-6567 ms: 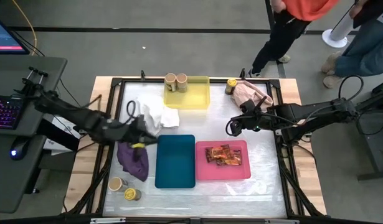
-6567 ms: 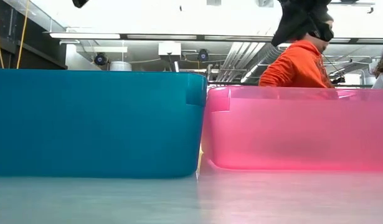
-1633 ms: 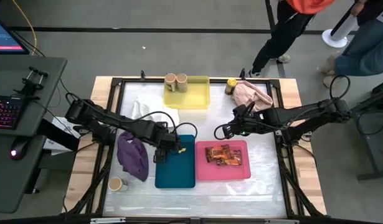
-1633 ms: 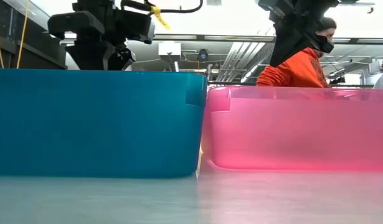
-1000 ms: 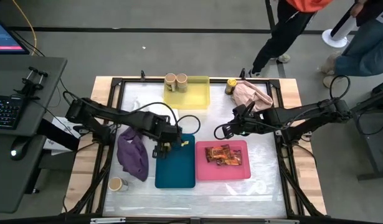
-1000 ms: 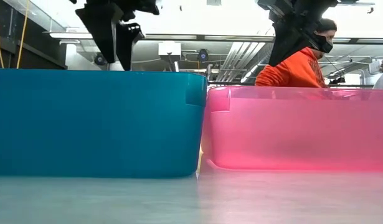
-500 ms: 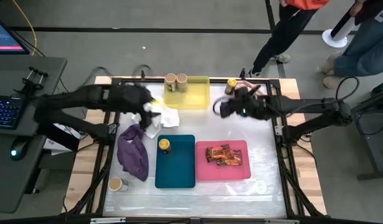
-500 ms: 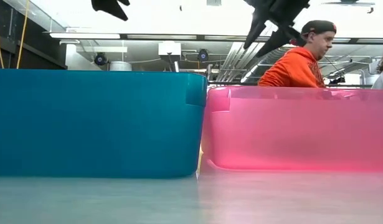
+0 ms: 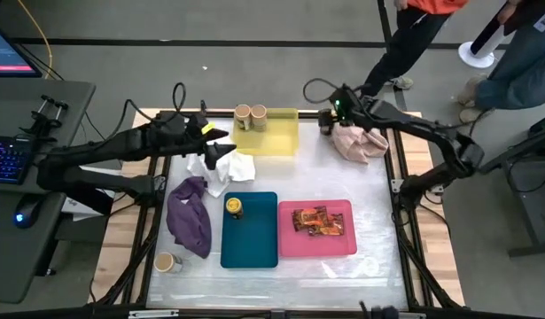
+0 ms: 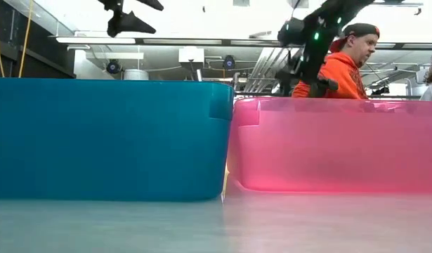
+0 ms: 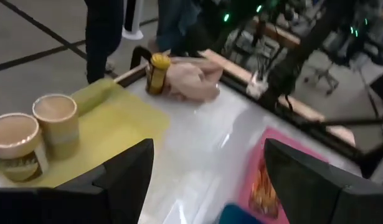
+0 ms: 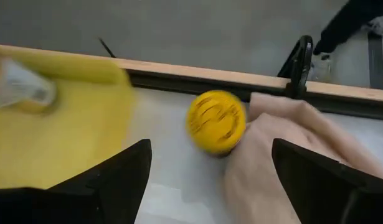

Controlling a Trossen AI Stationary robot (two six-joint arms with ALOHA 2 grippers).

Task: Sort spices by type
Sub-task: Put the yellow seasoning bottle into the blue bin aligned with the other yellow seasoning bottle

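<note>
Standing upright at the tabletop's (image 9: 378,257) far edge, a yellow-lid jar (image 9: 329,120) touches the pink cloth (image 9: 359,140); right tool (image 9: 332,112) hovers above it, holding nothing. Right wrist view: round yellow lid (image 12: 216,121) faces up between wide-open fingers (image 12: 126,177). Left wrist view: left tool (image 11: 203,180) wide open, empty, over the white cloth (image 9: 226,165); tan-lid jars (image 11: 35,134) upright in the yellow tray (image 11: 126,121).
</note>
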